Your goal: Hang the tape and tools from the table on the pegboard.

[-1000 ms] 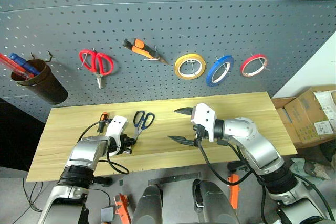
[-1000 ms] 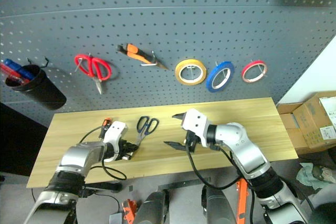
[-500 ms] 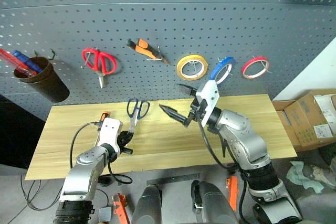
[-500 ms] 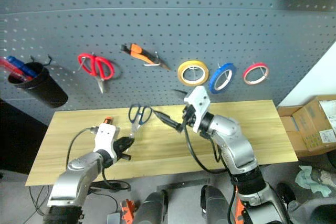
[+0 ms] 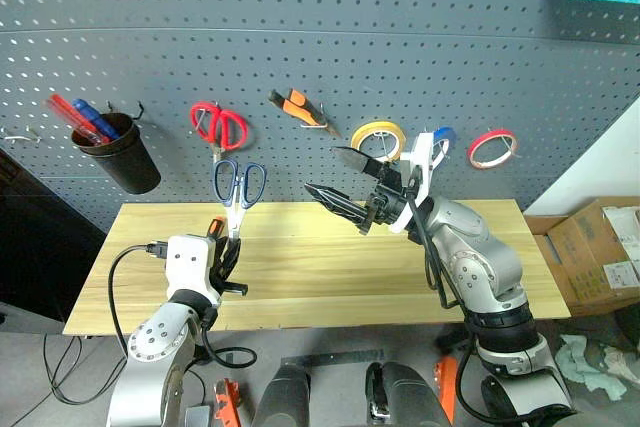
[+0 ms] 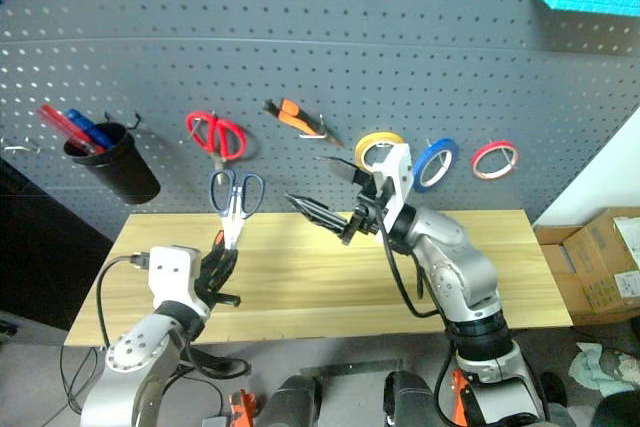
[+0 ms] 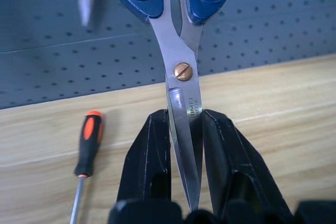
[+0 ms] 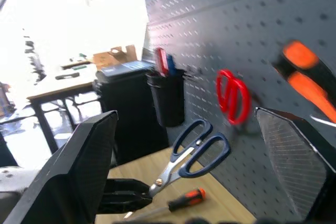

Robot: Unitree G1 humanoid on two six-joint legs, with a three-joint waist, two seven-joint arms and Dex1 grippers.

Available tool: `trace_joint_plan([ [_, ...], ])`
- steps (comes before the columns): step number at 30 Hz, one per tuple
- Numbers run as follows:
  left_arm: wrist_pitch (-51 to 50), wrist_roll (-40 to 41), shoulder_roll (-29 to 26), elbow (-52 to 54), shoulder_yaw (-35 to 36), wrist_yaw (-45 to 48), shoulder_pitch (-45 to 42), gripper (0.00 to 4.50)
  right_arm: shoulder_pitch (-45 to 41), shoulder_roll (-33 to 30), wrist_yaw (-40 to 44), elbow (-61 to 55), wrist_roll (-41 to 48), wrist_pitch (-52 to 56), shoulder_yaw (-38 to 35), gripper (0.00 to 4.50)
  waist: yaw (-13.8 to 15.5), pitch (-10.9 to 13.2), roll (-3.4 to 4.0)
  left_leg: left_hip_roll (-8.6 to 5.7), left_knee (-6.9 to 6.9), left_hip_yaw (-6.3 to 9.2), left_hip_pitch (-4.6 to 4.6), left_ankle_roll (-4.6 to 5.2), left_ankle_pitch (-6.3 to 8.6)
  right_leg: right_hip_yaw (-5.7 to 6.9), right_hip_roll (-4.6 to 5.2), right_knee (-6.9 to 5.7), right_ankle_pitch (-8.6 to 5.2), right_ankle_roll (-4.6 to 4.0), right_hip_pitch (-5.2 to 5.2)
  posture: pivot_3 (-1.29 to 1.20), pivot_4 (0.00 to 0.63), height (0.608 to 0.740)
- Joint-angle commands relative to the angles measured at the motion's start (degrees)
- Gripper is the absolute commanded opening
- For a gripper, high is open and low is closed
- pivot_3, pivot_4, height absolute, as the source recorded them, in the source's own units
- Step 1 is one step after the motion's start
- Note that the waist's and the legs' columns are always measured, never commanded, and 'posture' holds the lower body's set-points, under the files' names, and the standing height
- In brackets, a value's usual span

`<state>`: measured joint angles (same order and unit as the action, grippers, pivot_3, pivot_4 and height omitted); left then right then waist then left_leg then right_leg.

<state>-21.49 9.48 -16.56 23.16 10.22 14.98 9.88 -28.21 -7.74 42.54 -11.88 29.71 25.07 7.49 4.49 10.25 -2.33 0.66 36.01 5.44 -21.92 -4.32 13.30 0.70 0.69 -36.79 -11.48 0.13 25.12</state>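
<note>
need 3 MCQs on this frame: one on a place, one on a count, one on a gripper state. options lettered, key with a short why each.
1. Where does the screwdriver lie?
A. on the table
B. on a pegboard hook
C. in the black cup

2. How many tape rolls hang on the pegboard?
A. one
B. two
C. three

3. What is the left gripper doing?
A. standing open over the table
B. shut on the blue-handled scissors, holding them by the blades
C. shut on the screwdriver

Key:
1 A: it lies flat on the wood beside the left gripper.
2 C: yellow roll, blue roll and red roll hang in a row.
3 B: both fingers clamp the blades below the pivot screw.
</note>
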Motion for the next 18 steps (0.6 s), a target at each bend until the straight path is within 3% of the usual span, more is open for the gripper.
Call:
trace_joint_plan([
  [1, 3.63, -1.58, 0.29, 1.09, -1.29, -0.71, -1.29, 0.54, -1.92, 0.47, 0.73, 0.21, 1.06, -1.82, -0.92, 4.5, 0.16, -0.6, 0.04, 0.0, 0.0, -0.01, 0.03, 0.0, 0.0, -0.02, -0.01, -0.01, -0.02, -0.04, -0.02, 0.29, 0.043, 0.74],
  [18, 12.01, -4.93, -1.54, -4.14, -0.61, -2.02, -6.86, 0.54, -2.83, 0.31, 0.05, 2.29, -0.32, -5.15, -1.2, 4.5, 1.46, -2.45, 0.09, 0.03, 0.05, -0.08, 0.21, 0.01, -0.01, -0.12, -0.12, -0.13, 0.08, -0.02, -0.13, 0.26, 0.03, 0.74],
])
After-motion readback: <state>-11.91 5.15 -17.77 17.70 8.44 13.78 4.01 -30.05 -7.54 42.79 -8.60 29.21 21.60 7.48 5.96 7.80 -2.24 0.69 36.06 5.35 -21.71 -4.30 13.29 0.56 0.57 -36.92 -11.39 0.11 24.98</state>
